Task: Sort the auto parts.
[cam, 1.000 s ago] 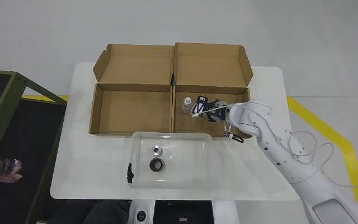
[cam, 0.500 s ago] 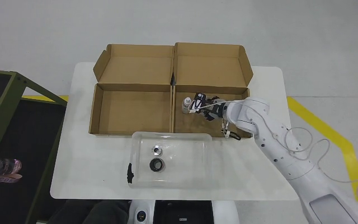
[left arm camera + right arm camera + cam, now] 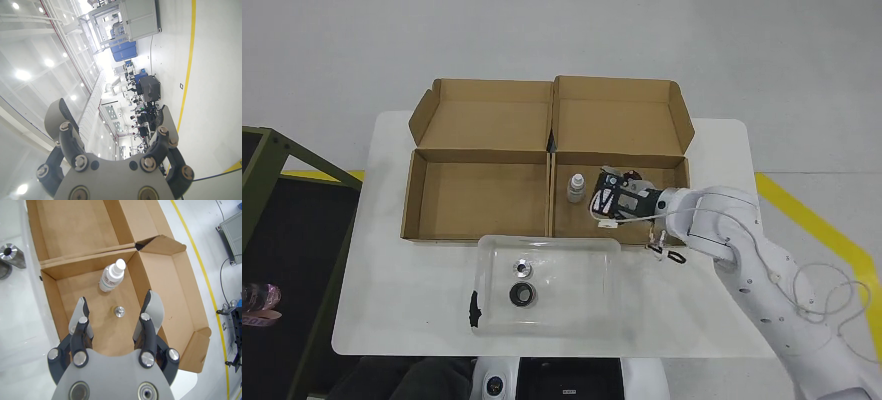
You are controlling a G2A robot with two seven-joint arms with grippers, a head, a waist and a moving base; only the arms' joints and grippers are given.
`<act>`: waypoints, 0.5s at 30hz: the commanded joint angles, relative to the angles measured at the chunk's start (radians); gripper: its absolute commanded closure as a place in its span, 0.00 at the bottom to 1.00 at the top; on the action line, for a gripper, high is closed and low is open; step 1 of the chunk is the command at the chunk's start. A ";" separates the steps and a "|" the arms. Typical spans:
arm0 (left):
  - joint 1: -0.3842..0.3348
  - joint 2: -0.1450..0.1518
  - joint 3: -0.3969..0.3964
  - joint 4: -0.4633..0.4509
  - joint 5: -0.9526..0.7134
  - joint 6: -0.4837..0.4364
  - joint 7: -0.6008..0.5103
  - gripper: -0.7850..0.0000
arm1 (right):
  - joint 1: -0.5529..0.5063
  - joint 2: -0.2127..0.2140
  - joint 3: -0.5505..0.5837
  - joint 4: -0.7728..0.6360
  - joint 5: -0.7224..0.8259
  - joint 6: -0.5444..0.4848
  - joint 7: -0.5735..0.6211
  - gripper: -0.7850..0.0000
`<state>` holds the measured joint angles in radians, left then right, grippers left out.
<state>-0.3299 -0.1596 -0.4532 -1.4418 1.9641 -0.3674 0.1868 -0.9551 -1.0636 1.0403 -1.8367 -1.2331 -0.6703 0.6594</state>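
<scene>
My right gripper (image 3: 116, 297) hangs open over the right cardboard box (image 3: 145, 275), with nothing between its fingers. On the box floor below it lies a small silver bolt-like part (image 3: 118, 311). A small clear bottle (image 3: 111, 278) with a white cap stands upright just beyond that part, near the box's corner. From above, the right gripper (image 3: 607, 197) is just right of the bottle (image 3: 575, 186). The clear tray (image 3: 547, 240) holds a metal cylinder (image 3: 521, 268) and a dark ring (image 3: 521, 294). My left gripper (image 3: 112, 106) is open and empty, pointing out into the room.
The left cardboard box (image 3: 477, 195) sits beside the right one, and both have their lids folded back. A small black piece (image 3: 473, 308) lies at the tray's left edge. The white table (image 3: 392, 280) has bare room to the left and right of the tray.
The right gripper first edged toward the bottle, then drew back to the right and toward the near side of the box. The bottle and the tray's parts stayed put.
</scene>
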 commanded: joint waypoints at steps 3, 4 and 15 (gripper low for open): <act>0.000 0.000 0.000 0.000 0.000 0.000 0.000 0.00 | -0.055 0.007 0.010 -0.075 0.016 -0.037 -0.033 0.25; 0.000 0.000 0.000 0.000 0.000 0.000 0.000 0.00 | -0.062 0.009 0.010 -0.089 0.007 -0.044 -0.030 0.25; 0.000 0.000 0.000 0.000 0.000 0.000 0.000 0.00 | -0.093 -0.002 -0.103 -0.191 -0.048 -0.076 -0.072 0.25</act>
<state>-0.3299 -0.1596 -0.4532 -1.4418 1.9641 -0.3674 0.1868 -1.0507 -1.0634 0.9497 -2.0278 -1.2770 -0.7470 0.5912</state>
